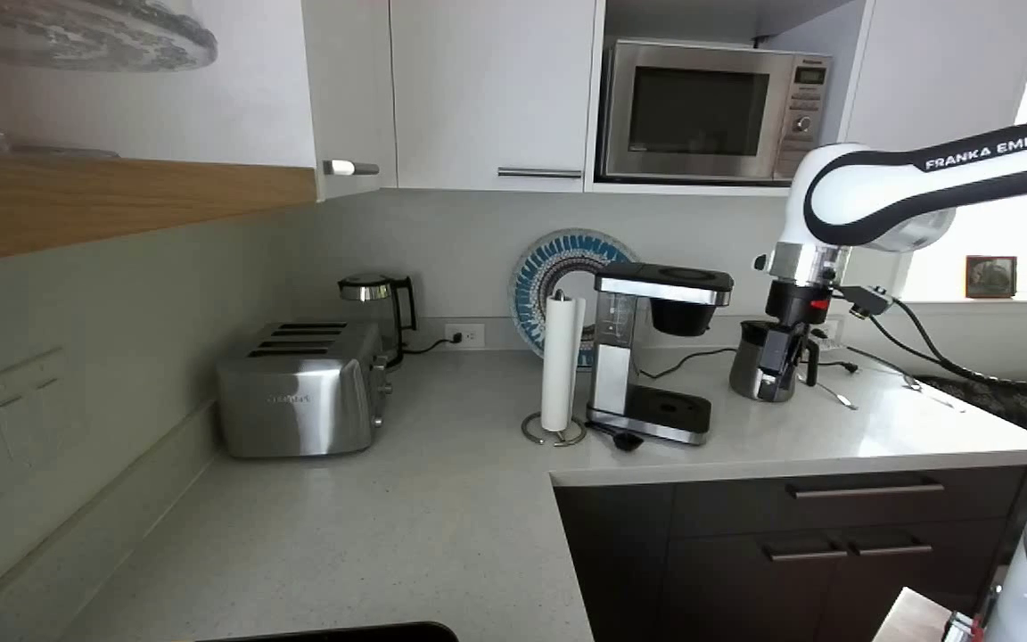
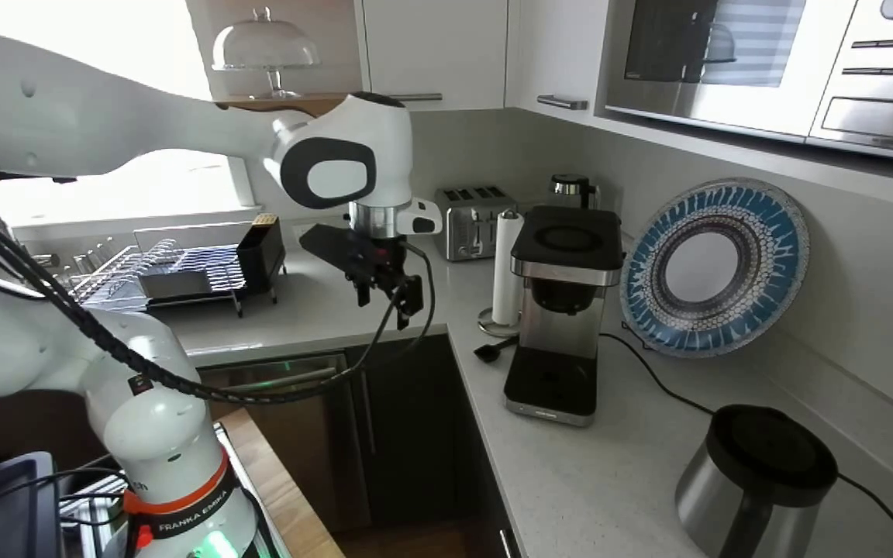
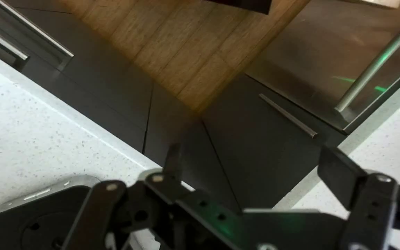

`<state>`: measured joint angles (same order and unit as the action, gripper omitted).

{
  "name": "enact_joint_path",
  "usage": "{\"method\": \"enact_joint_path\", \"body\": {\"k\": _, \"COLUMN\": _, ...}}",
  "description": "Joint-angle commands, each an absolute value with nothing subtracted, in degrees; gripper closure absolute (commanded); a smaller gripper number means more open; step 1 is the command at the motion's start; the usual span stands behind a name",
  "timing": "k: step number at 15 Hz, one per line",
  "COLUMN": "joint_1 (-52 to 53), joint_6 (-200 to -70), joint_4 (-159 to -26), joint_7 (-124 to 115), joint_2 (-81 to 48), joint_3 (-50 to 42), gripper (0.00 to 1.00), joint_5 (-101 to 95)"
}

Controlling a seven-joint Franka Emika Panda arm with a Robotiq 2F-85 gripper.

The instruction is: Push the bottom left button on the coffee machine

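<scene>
The coffee machine (image 1: 667, 282) stands upright on the counter in both exterior views, with a black and silver top and a flat black base (image 2: 553, 381). At the lower left of the wrist view, a flat black part with a silver rim (image 3: 43, 213) appears to belong to it. Its buttons are too small to make out. My gripper (image 3: 250, 159) is open and empty, with fingers wide apart. In an exterior view the gripper (image 2: 404, 306) hangs beside the machine, apart from it, over the floor beyond the counter edge. In both exterior views it points down.
A paper towel roll (image 1: 558, 366) stands close beside the machine. A steel jug (image 2: 714, 484), a decorated plate (image 2: 714, 267) and a power cord (image 2: 660, 386) are on the machine's counter. A chrome toaster (image 1: 299, 401) stands farther off. A microwave (image 1: 701, 116) sits above.
</scene>
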<state>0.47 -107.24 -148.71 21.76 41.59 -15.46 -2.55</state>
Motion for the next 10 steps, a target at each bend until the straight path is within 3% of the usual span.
{"method": "enact_joint_path", "body": {"k": 1, "joint_1": 0.16, "joint_6": -103.76, "joint_4": -145.19, "joint_7": 33.34, "joint_2": 34.68, "joint_3": -24.43, "gripper": 0.00, "joint_5": 2.03}}
{"method": "enact_joint_path", "body": {"k": 10, "joint_1": 1.76, "joint_6": -90.26, "joint_4": -131.48, "joint_7": 60.48, "joint_2": 9.34, "joint_3": -45.11, "gripper": 0.00, "joint_5": 18.95}}
